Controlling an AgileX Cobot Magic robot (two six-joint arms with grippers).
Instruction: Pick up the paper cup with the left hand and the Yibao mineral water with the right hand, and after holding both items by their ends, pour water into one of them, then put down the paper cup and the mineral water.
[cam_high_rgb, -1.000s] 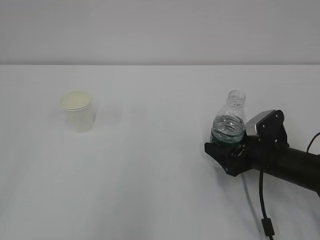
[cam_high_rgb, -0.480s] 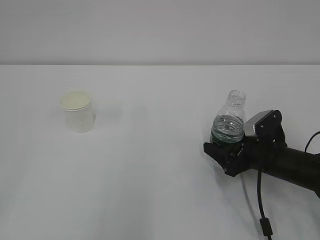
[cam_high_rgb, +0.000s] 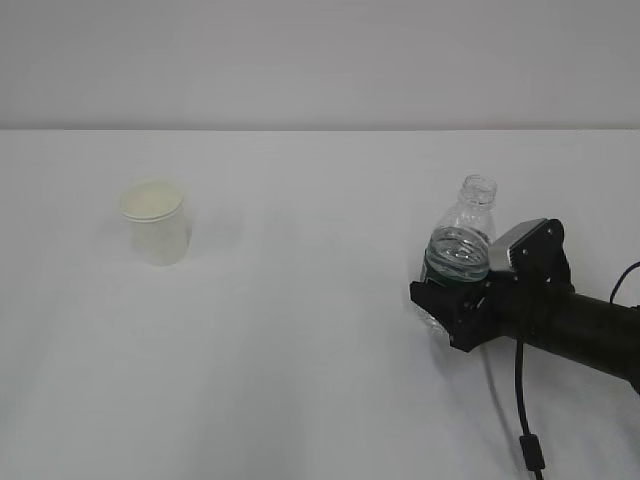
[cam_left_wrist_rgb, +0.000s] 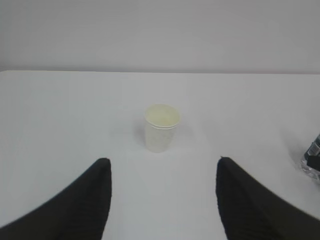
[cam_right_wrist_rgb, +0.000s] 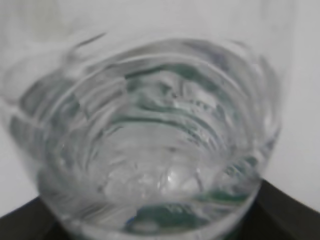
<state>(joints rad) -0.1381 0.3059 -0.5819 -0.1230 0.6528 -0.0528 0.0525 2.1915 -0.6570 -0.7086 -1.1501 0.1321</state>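
Note:
The paper cup (cam_high_rgb: 155, 222) stands upright on the white table at the left, small and white with a cream inside. In the left wrist view the paper cup (cam_left_wrist_rgb: 161, 127) is ahead of my left gripper (cam_left_wrist_rgb: 163, 161), which is open, empty and well short of it. The Yibao mineral water (cam_high_rgb: 458, 250), a clear capless bottle with a green label, stands at the right and leans slightly. My right gripper (cam_high_rgb: 450, 297) is closing round its lower body from the right. The bottle (cam_right_wrist_rgb: 150, 135) fills the right wrist view, with black fingers (cam_right_wrist_rgb: 287, 212) at the bottom corners.
The white table (cam_high_rgb: 300, 380) runs back to a plain pale wall. A black cable (cam_high_rgb: 522, 400) trails from the right arm toward the front edge. The bottle's base and the right gripper show at the right edge of the left wrist view (cam_left_wrist_rgb: 312, 157).
My right gripper's jaws have closed in on the bottle, and the bottle's neck has tipped a little to the right. The cup and the left gripper have not moved.

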